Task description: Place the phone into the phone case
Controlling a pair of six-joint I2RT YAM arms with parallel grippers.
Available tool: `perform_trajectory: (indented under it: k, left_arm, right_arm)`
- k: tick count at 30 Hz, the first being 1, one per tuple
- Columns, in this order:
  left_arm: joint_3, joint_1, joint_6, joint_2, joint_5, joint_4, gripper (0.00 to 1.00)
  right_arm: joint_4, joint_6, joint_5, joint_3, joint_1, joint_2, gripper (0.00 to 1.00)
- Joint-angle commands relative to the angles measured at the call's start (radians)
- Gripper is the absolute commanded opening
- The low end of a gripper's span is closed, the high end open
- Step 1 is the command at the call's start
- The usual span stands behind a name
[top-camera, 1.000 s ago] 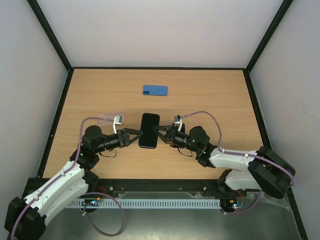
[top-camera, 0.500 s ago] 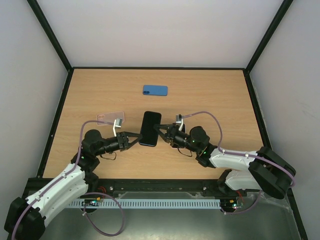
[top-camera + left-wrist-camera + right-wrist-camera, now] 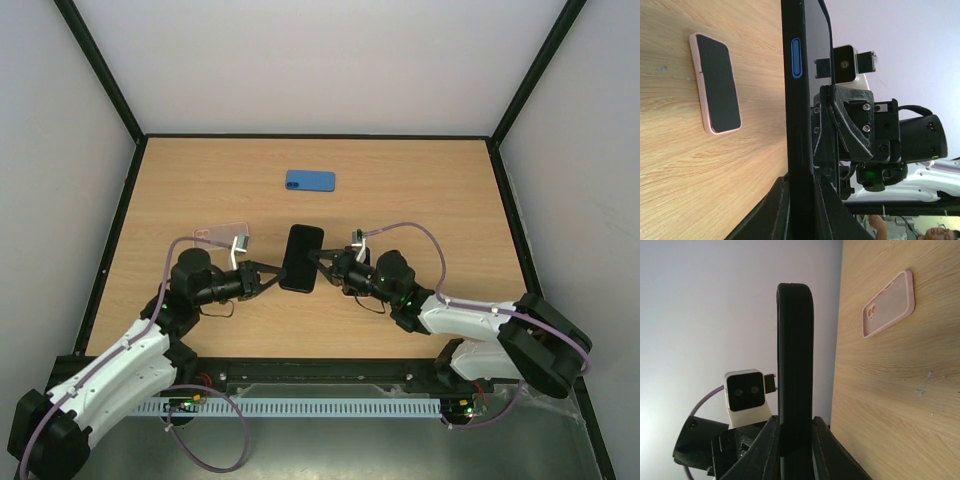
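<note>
Here, the left gripper (image 3: 272,277) and right gripper (image 3: 320,262) are each pinching an opposite long edge of the black phone (image 3: 301,258), holding it over the mid-table (image 3: 420,190); a clear pinkish case (image 3: 222,236) is lying just left, and a blue case (image 3: 310,180) is sitting farther back.

Cropped by the left wrist view's top edge: black phone (image 3: 799,100), lower end buried in the left pincer (image 3: 801,182). Half hidden behind the left arm (image 3: 200,282) from above: pink case (image 3: 212,237). Too small to identify: blue slab (image 3: 310,180).
</note>
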Motion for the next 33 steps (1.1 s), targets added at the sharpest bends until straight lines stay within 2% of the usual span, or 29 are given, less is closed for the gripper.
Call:
perform_trajectory:
  k: [1, 4, 6, 9, 15, 17, 20, 22, 24, 27, 30, 33]
  left_arm:
    - [0.045, 0.001, 0.052, 0.011, -0.053, -0.121, 0.02]
    - [0.057, 0.001, 0.063, 0.012, -0.082, -0.165, 0.02]
    - [0.064, 0.001, 0.067, 0.015, -0.094, -0.188, 0.07]
    - [0.060, 0.001, 0.046, 0.015, -0.074, -0.152, 0.20]
    - [0.035, 0.002, 0.022, 0.013, -0.036, -0.018, 0.56]
    - [0.045, 0.002, 0.047, 0.027, -0.030, -0.008, 0.62]
    - [0.071, 0.002, 0.093, 0.062, -0.023, -0.016, 0.65]
    - [0.093, 0.002, 0.128, 0.089, -0.040, -0.050, 0.64]
    - [0.104, 0.003, 0.147, 0.113, -0.048, -0.059, 0.57]
    - [0.119, 0.002, 0.174, 0.139, -0.084, -0.092, 0.38]
    - [0.141, 0.003, 0.209, 0.165, -0.130, -0.143, 0.16]
    - [0.152, 0.001, 0.228, 0.186, -0.144, -0.163, 0.03]
  right_arm:
    - [-0.030, -0.067, 0.020, 0.063, 0.002, -0.030, 0.11]
    - [-0.098, -0.100, 0.036, 0.081, 0.002, -0.039, 0.11]
    - [-0.124, -0.113, 0.048, 0.082, 0.002, -0.049, 0.10]
    - [-0.115, -0.110, 0.040, 0.074, 0.001, -0.056, 0.10]
    - [-0.076, -0.104, 0.000, 0.073, 0.002, -0.057, 0.10]
    - [-0.055, -0.095, -0.025, 0.070, 0.002, -0.050, 0.10]
    - [0.013, -0.070, -0.052, 0.056, 0.002, -0.038, 0.10]
    - [0.049, -0.061, -0.073, 0.050, 0.002, -0.025, 0.10]
    - [0.065, -0.056, -0.099, 0.050, 0.001, -0.007, 0.11]
    - [0.085, -0.051, -0.116, 0.035, 0.001, 0.014, 0.11]
    - [0.021, -0.084, -0.106, 0.043, 0.001, 0.026, 0.11]
    - [-0.015, -0.115, -0.086, 0.042, 0.002, 0.030, 0.11]
